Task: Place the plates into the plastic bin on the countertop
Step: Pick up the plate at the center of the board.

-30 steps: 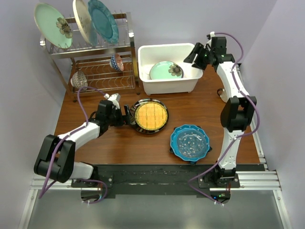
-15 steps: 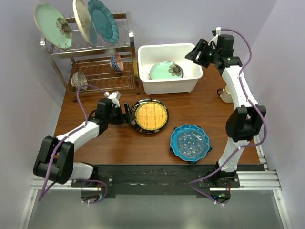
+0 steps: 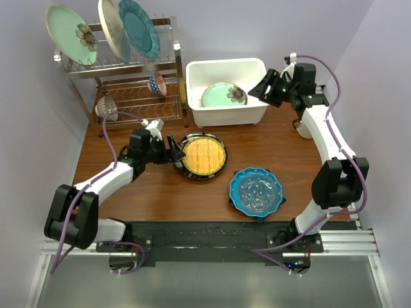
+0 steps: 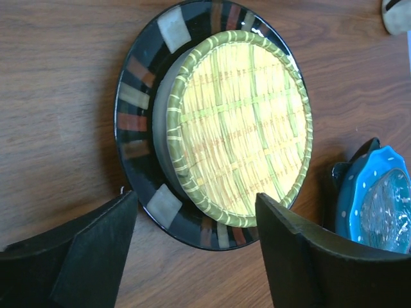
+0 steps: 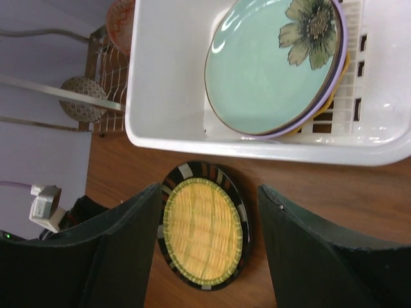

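A dark-rimmed plate (image 3: 202, 156) (image 4: 237, 122) (image 5: 202, 224) with a woven yellow centre lies flat on the countertop (image 3: 160, 192). My left gripper (image 3: 173, 153) (image 4: 196, 212) is open at the plate's left edge, its fingers just above the rim. A blue scalloped dotted plate (image 3: 256, 190) (image 4: 379, 199) rests on a dark-blue star-shaped plate (image 3: 232, 201). The white plastic bin (image 3: 225, 65) (image 5: 167, 64) holds a mint flower plate (image 3: 221, 95) (image 5: 270, 70) stacked on a lilac one (image 5: 286, 133). My right gripper (image 3: 262, 83) (image 5: 209, 192) hangs open and empty above the bin's right end.
A chrome wire rack (image 3: 128, 64) stands at the back left. It holds a mint flower plate (image 3: 69, 33), a cream plate (image 3: 110, 29), a teal plate (image 3: 140, 27) and two small bowls (image 3: 157, 83) (image 3: 106, 107). A small white object (image 3: 302, 126) sits at the right table edge.
My left gripper has edged up to the dark-rimmed plate's rim and its jaws have narrowed a little. The right arm has swung rightward, its gripper pulling back from over the bin.
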Motion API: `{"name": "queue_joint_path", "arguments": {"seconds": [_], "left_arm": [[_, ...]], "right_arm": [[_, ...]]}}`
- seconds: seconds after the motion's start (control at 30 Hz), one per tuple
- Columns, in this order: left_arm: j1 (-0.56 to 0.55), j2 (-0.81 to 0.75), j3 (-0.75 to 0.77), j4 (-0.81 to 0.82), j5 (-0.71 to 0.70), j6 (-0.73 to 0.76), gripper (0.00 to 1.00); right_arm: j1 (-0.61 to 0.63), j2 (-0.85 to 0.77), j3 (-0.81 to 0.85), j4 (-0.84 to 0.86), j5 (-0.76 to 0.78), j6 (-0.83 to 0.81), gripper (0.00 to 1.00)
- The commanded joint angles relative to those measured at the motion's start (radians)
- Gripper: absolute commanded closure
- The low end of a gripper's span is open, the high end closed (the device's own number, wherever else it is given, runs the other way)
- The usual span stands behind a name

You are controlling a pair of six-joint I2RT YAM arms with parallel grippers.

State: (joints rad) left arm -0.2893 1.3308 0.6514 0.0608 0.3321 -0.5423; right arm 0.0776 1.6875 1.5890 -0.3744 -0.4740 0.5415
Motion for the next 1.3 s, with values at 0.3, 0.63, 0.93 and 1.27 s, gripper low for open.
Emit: {"name": "queue_joint_path", "arguments": {"seconds": [0.3,0.63,0.93,1.27], "left_arm": [[-0.025,0.06,0.062,0.076,0.065,-0.022,0.34],[-0.034,0.149,0.068,0.125,0.047,-0.031,0.43],[-0.047,0.232,0.082,0.155,0.047,-0.036,0.55],[-0.076,0.274,0.093,0.174,0.044,-0.045,0.84]], "right_arm": [[0.074,-0.134,-0.227,0.065,-0.045,-0.026,0.39],[0.159,-0.14,-0.372,0.1,-0.031,-0.029,0.4],[0.18,-0.123,-0.46,0.146,-0.041,-0.028,0.43],[0.188,-0.092,-0.5,0.17,-0.057,-0.029,0.46]]}}
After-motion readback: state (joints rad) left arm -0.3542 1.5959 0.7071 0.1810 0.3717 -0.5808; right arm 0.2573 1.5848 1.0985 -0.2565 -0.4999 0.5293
